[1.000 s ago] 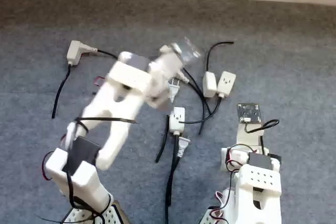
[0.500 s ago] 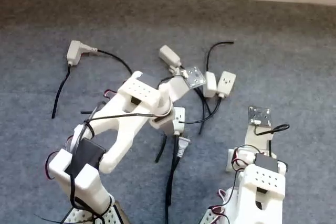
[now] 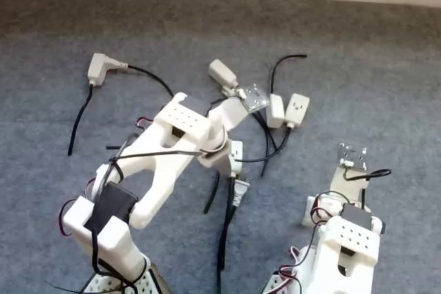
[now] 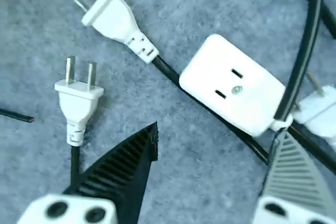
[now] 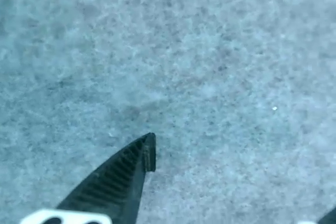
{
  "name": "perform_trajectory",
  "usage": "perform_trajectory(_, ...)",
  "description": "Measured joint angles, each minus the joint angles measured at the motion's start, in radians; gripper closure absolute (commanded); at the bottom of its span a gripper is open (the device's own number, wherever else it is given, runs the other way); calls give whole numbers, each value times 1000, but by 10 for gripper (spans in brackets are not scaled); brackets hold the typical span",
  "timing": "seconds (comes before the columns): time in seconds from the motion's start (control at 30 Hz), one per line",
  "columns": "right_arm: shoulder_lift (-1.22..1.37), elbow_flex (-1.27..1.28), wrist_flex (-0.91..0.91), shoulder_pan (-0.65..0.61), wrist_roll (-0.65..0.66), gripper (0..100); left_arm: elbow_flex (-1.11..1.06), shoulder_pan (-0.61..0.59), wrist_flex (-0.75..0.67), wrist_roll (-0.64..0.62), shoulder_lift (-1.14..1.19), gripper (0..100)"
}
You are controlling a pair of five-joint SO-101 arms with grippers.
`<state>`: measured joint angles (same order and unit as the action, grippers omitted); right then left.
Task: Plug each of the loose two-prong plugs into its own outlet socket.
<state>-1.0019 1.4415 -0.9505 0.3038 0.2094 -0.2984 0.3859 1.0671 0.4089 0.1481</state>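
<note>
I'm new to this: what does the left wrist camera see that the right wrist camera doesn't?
Left wrist view: a white two-prong plug, a second plug, a white outlet socket and black cords, all lying under the open left gripper. Right wrist view: its own plain patch of floor, with no plug or socket on it. Shared: grey carpet and a black ribbed finger in the foreground.

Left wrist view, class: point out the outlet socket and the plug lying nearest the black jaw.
Outlet socket (image 4: 230, 85): left wrist view, on its slotted face.
Plug (image 4: 79, 100): left wrist view, on its white body behind the prongs.
</note>
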Motion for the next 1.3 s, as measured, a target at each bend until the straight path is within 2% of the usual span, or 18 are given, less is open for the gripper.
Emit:
perform_trajectory(0.23, 0, 0, 0, 0, 0, 495, 92, 17, -2, -68, 0, 667)
perform_trajectory(0.53, 0, 0, 0, 0, 0, 495, 72, 157, -20, -87, 64, 695)
perform_trajectory(0.73, 0, 0, 0, 0, 0, 495, 95, 118, -60, -87, 190, 715)
perform_trajectory(0.93, 0, 0, 0, -26, 0, 495, 144, 51, -37, -87, 178, 716)
perform_trajectory(1.07, 0, 0, 0, -26, 0, 495, 101, 43, 15, -89, 152, 716)
perform_trajectory(1.3, 0, 0, 0, -32, 0, 495, 5, 41, 21, -91, 140, 716)
